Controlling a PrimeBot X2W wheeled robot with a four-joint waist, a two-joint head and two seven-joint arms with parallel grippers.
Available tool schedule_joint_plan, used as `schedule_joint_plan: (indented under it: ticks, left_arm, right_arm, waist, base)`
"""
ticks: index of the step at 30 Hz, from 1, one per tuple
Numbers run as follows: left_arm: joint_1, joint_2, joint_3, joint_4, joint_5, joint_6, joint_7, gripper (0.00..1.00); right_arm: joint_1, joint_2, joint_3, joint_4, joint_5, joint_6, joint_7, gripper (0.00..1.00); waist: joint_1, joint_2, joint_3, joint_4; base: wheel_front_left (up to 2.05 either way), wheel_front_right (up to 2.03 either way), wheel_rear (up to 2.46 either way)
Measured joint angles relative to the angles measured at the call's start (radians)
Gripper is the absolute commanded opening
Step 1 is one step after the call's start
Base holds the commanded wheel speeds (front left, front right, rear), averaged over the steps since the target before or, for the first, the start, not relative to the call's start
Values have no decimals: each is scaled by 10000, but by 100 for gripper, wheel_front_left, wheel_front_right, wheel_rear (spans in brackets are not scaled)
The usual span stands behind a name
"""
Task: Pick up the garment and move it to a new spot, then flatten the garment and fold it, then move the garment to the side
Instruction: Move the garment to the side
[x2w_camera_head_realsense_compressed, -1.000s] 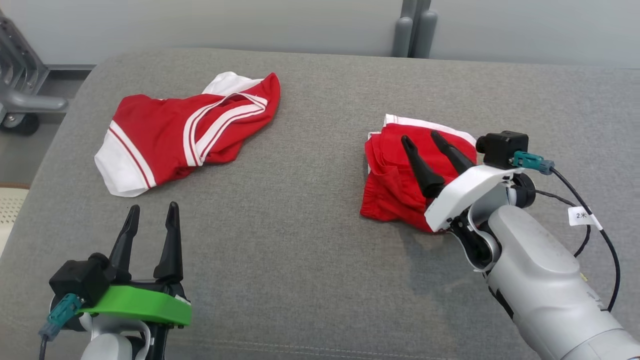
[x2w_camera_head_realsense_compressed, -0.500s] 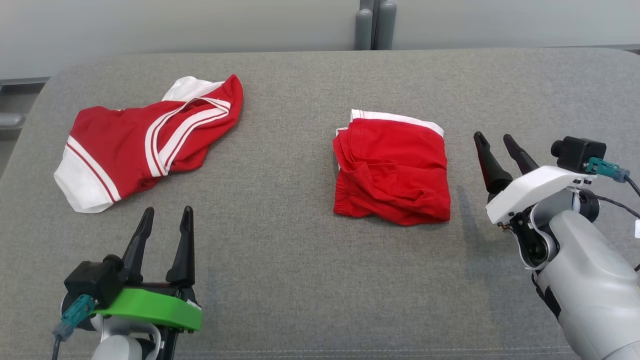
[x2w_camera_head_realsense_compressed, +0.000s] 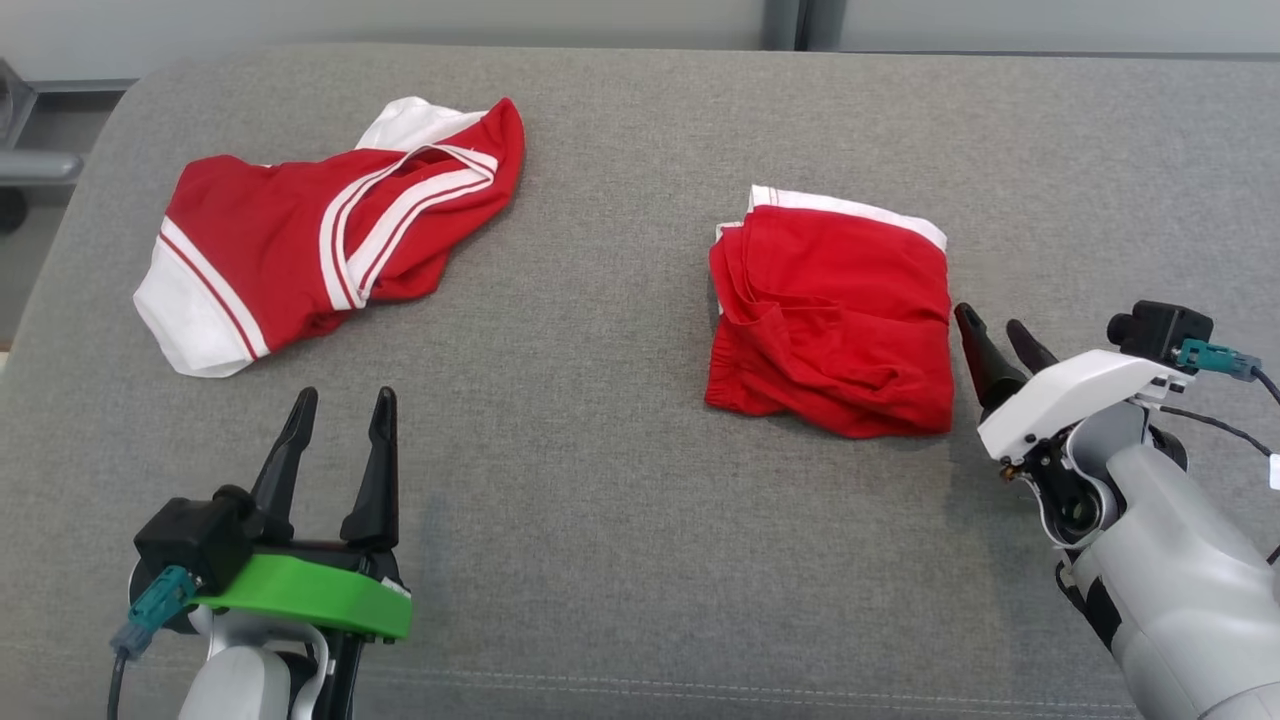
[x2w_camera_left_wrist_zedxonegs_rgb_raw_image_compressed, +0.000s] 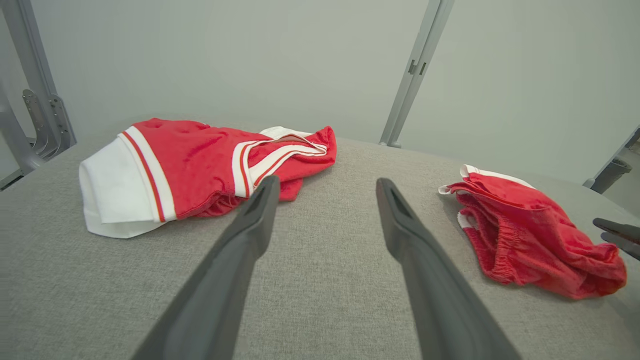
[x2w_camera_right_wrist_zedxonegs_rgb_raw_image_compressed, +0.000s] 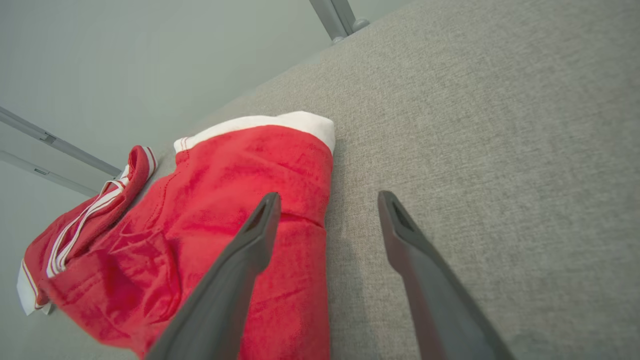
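Observation:
A red garment with a white hem lies folded into a rough square on the right of the grey padded surface. My right gripper stands open just off its right edge, touching nothing. In the right wrist view the folded garment lies under and left of the left finger, with my right gripper over its edge. A crumpled red garment with white stripes lies at the far left. My left gripper is open and empty, short of it; from the left wrist, my left gripper points between the striped garment and the folded garment.
The padded surface ends in a rounded far edge against a pale wall with a grey post. A grey metal frame stands beyond the left corner. A seam runs along the near edge. A cable hangs from my right wrist.
My right gripper has drawn back off the folded garment to its right side, open throughout. The head camera has shifted. The left arm has shifted a little to the right; both garments stay put.

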Motion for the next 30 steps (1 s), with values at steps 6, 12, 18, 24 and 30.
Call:
schedule_joint_plan:
  ticks: [6,12,18,24,30]
  left_arm:
    - [-134,-2,6,8,0,-2,2,100]
    - [-164,-8,173,36,-12,-2,0,100]
    - [-167,-10,211,90,-13,-2,2,100]
    - [-172,-15,347,96,-13,-4,2,100]
    - [-172,-15,464,88,-13,-33,0,100]
  right_arm:
    - [-267,88,-213,194,690,0,468,100]
    - [-401,238,-263,518,1147,0,1057,100]
    - [-609,192,-52,458,1147,0,1106,0]
    - [-784,13,261,194,1124,0,1005,0]
    - [-936,-268,706,-230,897,0,880,0]
  waist:
    - [0,0,250,369]
    - [0,0,414,643]
    - [0,0,423,704]
    - [0,0,364,641]
    - [0,0,313,449]
  base:
    - [0,0,0]
    - [0,0,0]
    - [0,0,0]
    - [0,0,0]
    - [0,0,0]
